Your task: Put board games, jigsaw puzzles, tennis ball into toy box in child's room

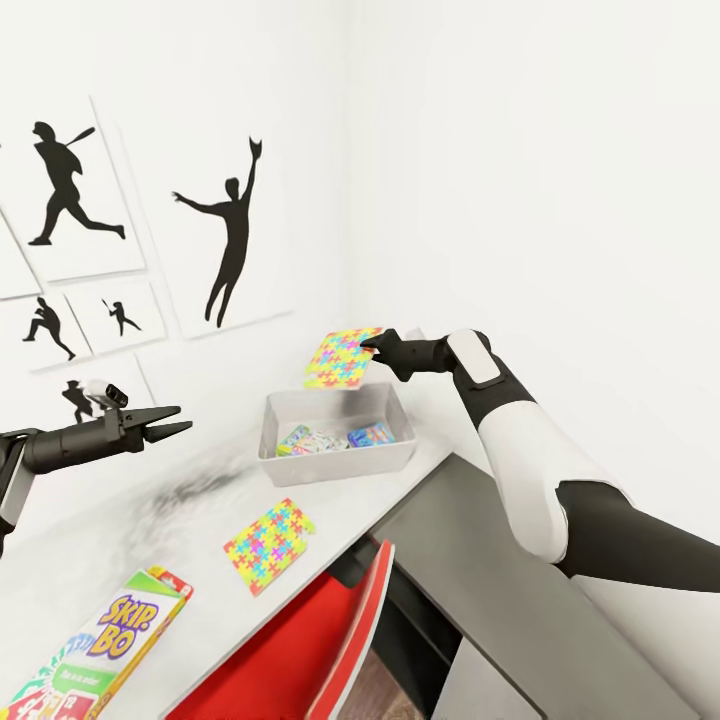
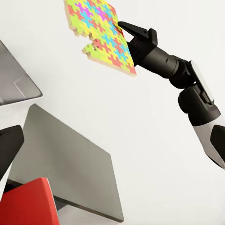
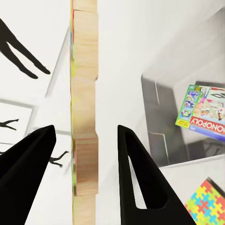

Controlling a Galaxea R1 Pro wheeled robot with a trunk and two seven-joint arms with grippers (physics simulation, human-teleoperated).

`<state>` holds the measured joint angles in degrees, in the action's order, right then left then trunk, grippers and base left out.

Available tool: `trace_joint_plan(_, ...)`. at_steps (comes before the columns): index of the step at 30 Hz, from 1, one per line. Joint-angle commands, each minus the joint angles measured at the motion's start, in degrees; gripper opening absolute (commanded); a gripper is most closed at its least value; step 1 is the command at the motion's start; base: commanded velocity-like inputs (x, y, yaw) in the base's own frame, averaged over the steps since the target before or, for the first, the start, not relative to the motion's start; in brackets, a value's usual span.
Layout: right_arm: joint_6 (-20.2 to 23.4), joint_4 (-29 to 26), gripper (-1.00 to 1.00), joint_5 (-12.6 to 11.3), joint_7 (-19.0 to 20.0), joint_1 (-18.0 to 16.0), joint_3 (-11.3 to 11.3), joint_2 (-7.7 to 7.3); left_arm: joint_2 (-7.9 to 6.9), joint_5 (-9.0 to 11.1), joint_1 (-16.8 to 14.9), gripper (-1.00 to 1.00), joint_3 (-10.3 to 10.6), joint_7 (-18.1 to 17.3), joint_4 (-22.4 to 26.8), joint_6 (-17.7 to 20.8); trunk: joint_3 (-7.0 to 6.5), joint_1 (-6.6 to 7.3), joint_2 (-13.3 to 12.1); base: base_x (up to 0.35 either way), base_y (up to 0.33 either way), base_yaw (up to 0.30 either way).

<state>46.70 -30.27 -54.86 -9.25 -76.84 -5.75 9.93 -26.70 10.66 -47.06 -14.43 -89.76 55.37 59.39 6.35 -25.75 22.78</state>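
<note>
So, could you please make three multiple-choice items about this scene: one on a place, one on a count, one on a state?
1. Where is the puzzle held by the right gripper?
A. Flat on the table
B. In the air above the toy box
C. On the red chair

2. How many puzzles show in the head view?
A. One
B. Two
C. Three

3. What is the state of the left gripper?
A. Open and empty
B. Shut on the Skip-Bo box
C. Shut on a ball

Answers:
1. B: the right gripper holds the puzzle by its edge, tilted, over the toy box.
2. B: one is held up, and a second puzzle lies flat on the table.
3. A: the left gripper has its fingers spread with nothing between them; the Skip-Bo box lies on the table, apart from it.
</note>
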Motion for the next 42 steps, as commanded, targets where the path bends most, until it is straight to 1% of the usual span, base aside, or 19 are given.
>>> trace_joint_plan(1,0.2,-0.1,-1.00,-0.6,-0.6,-0.1,-0.4,0.07,-0.02,0.0,0.0,1.00,0.0,-0.2,0.0,0.6,0.22,-0.04,0.1,0.000,0.000,0.000)
trace_joint_plan(18,0.3,-0.1,-1.00,-0.6,-0.6,-0.1,-0.4,0.07,-0.08,0.0,0.0,1.00,-0.1,-0.2,0.0,0.6,1.78,-0.04,0.1,0.000,0.000,0.000)
trace_joint_plan(22,0.3,-0.1,-1.00,-0.6,-0.6,-0.1,-0.4,0.07,-0.71,0.1,-0.1,1.00,-0.3,-0.2,0.0,0.6,2.16,-0.04,0.1,0.000,0.000,0.000)
trace_joint_plan(25,0.3,-0.1,-1.00,-0.6,-0.6,0.0,-0.4,0.07,-1.55,0.1,-0.4,1.00,-0.4,-0.2,0.0,0.6,2.44,-0.04,0.1,0.000,0.000,0.000)
trace_joint_plan(26,0.3,-0.1,-1.00,-0.6,-0.6,0.0,-0.4,0.07,-1.55,0.1,-0.4,1.00,-0.4,-0.2,0.0,0.6,2.53,-0.04,0.1,0.000,0.000,0.000)
trace_joint_plan(30,0.3,-0.1,-1.00,-0.6,-0.6,0.0,-0.4,0.07,-2.29,0.1,-3.2,1.00,-0.4,-0.2,-0.6,0.6,2.91,-0.04,0.1,0.000,0.000,0.000)
trace_joint_plan(32,0.3,-0.1,-1.00,-0.5,-0.6,0.0,-0.4,0.07,-2.39,0.2,-3.9,1.00,-0.4,-0.2,-1.6,0.6,3.10,-0.04,0.1,0.000,0.000,0.000)
trace_joint_plan(34,0.3,-0.1,-1.00,-0.5,-0.6,0.0,-0.4,0.07,-2.49,0.1,-5.6,1.00,-0.3,-0.2,-4.2,0.6,3.28,-0.04,0.1,0.000,0.000,0.000)
trace_joint_plan(37,0.3,-0.1,-1.00,-0.5,-0.6,0.0,-0.3,0.07,-2.57,0.1,-7.2,1.00,-0.2,-0.2,-6.6,0.6,3.57,-0.04,0.1,0.000,0.000,0.000)
trace_joint_plan(42,0.2,0.0,-1.00,-0.4,-0.6,0.0,-0.3,0.07,-3.00,0.0,-8.6,1.00,0.2,-0.2,-9.6,0.6,4.03,-0.04,0.1,0.000,0.000,0.000)
